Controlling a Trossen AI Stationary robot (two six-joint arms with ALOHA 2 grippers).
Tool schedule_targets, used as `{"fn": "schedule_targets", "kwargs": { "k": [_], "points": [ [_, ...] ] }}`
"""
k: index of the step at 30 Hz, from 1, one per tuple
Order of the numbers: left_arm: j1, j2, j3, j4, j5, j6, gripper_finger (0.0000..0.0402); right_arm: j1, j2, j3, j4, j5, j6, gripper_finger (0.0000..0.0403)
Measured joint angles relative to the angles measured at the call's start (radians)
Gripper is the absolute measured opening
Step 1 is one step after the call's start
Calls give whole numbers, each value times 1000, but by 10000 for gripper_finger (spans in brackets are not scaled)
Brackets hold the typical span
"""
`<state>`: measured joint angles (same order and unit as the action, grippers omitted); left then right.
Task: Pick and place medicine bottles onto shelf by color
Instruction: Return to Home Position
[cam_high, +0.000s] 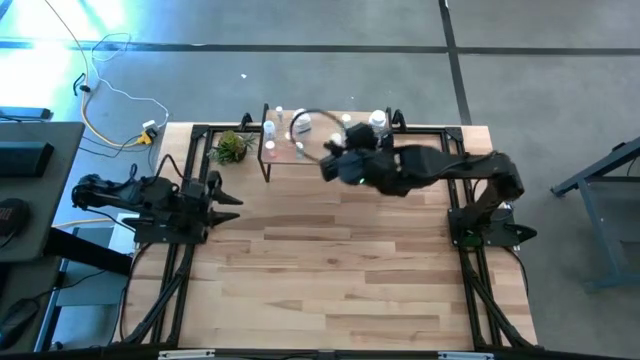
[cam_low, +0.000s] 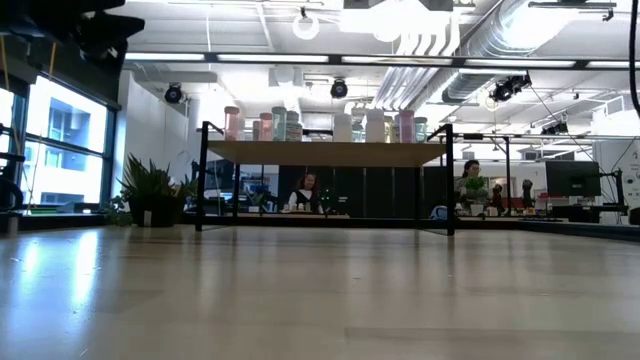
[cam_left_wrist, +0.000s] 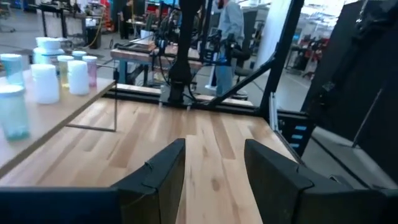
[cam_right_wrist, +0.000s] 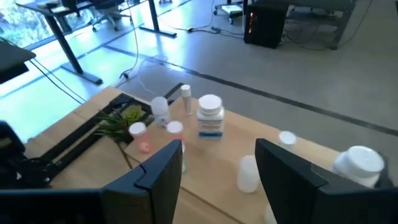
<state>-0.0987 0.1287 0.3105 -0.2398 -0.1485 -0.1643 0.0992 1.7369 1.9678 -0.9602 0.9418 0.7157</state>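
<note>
right gripper (cam_right_wrist: 219, 155) hovers over shelf (cam_low: 325, 153), fingers wide, empty, nothing to carry. medicine bottles (cam_low: 374, 126) stand in row on shelf, sorting looks finished. left gripper (cam_left_wrist: 214, 152) parked at table (cam_high: 340, 270) left edge, fingers apart, empty.

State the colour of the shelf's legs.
Black; the shelf legs show best in the low view.

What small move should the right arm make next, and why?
Probably draw the right hand back off the shelf toward its base: it hangs open and empty above the medicine bottles standing there, while the left hand waits at the table's left side.
</note>
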Motion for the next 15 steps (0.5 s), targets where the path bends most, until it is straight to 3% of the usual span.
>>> {"fn": "schedule_targets", "kwargs": {
  "k": [5,15],
  "points": [
    [0,1,-78,75,19,-41,157,-39,-79,0,-55,-52,-28,194],
    [0,1,-189,197,35,-67,157,-116,-222,0,-224,-60,-96,194]
  ]
}}
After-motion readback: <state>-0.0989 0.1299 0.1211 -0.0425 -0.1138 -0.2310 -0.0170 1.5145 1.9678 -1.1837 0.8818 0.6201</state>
